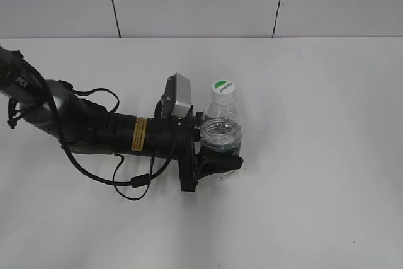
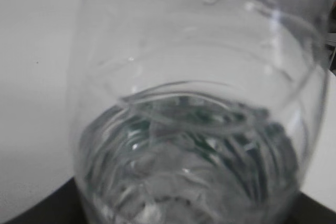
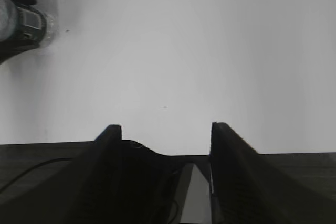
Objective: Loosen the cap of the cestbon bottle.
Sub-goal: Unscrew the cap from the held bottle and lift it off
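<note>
The cestbon bottle (image 1: 221, 131) stands upright on the white table, clear with ribbed shoulders. Its white cap (image 1: 223, 87) with a green patch sits on top. My left gripper (image 1: 217, 155) is shut on the bottle's body, its black fingers on either side. In the left wrist view the bottle (image 2: 199, 124) fills the frame, blurred, with green label showing through. My right gripper (image 3: 165, 129) is open and empty over the table's near edge, far from the bottle, which shows at the top left of the right wrist view (image 3: 44, 27).
The white table (image 1: 327, 155) meets a panelled wall at the back. The left arm (image 1: 94, 127) with its cables lies low across the left of the table. The right arm is out of the exterior view.
</note>
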Motion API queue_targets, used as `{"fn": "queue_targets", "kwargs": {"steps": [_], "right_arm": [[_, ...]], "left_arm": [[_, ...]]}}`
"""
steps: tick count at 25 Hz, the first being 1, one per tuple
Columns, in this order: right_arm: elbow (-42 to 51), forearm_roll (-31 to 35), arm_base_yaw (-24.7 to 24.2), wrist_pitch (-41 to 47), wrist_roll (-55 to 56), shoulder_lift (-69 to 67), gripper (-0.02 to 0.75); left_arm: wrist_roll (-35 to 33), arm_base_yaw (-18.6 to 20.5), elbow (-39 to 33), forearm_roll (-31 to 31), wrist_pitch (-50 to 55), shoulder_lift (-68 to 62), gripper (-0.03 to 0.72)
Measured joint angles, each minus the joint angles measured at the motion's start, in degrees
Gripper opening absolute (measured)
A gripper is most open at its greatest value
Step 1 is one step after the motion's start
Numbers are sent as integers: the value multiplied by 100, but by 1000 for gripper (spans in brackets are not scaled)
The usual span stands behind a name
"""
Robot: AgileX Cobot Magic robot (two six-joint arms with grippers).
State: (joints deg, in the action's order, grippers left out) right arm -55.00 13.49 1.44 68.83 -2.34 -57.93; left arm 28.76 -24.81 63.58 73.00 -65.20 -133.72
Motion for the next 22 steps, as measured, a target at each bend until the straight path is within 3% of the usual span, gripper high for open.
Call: {"fn": "queue_targets", "kwargs": {"steps": [5,14,22], "right_arm": [[-779,319,5,52,157,-1131,410],[-1955,303,96,82,741,-2413,410],[-2975,29,1241,82,1252,-3538,410]], "left_arm": [[-6,0,0,0,-5,0,405],[-11,0,0,0,-19,-11,405],[-11,-6,0,-5,4,-11,405]]}}
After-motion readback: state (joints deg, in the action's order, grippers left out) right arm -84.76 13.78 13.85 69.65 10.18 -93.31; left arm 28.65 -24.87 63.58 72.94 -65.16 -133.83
